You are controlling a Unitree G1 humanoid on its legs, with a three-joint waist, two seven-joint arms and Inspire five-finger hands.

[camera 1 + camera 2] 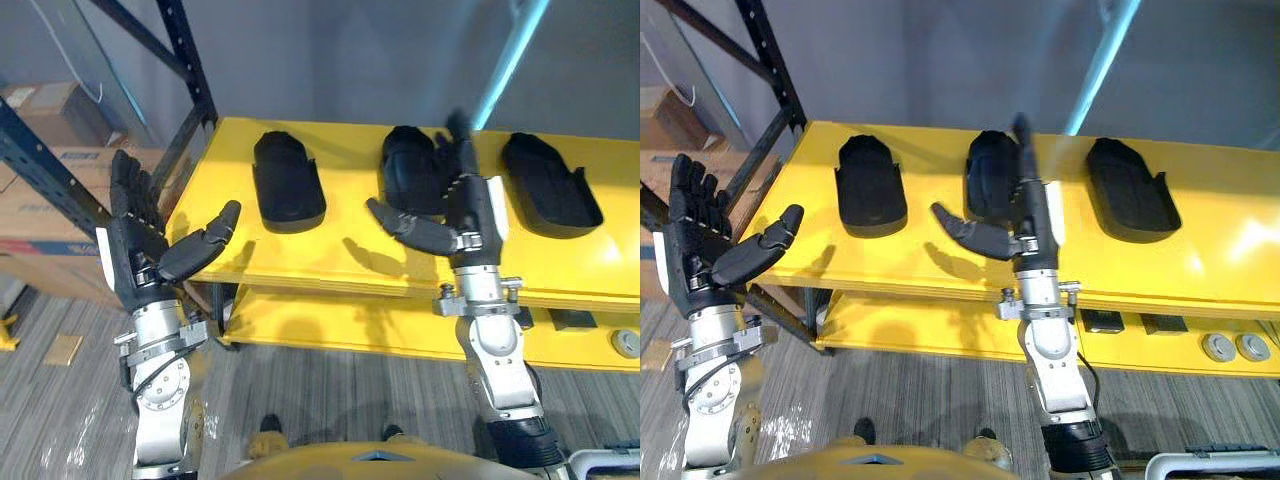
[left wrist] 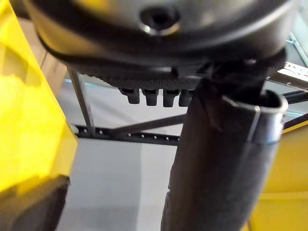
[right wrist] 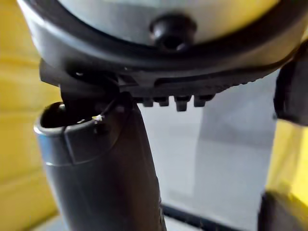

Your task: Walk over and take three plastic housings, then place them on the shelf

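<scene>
As plastic housings (image 1: 288, 183) lined the yellow shelf (image 1: 350, 258), the right hand (image 1: 472, 215) overhung its six-o'clock edge, fingers (image 1: 1023, 155) spread. The left hand (image 1: 138, 248) stood clear at nine o'clock, fingers (image 1: 128, 190) spread.

The left hand (image 2: 159, 43) spread its dark bulk across the view, its thumb (image 2: 216, 168) standing out from it and its fingers (image 2: 150, 97) stretched straight in a short row, holding nothing. Beside the hand lay the yellow shelf (image 2: 29, 130), with a blurred dark shape (image 2: 31, 207) against its edge. Past the fingers, a dark perforated rack beam (image 2: 139, 138) crossed a grey wall (image 2: 110, 192).
</scene>
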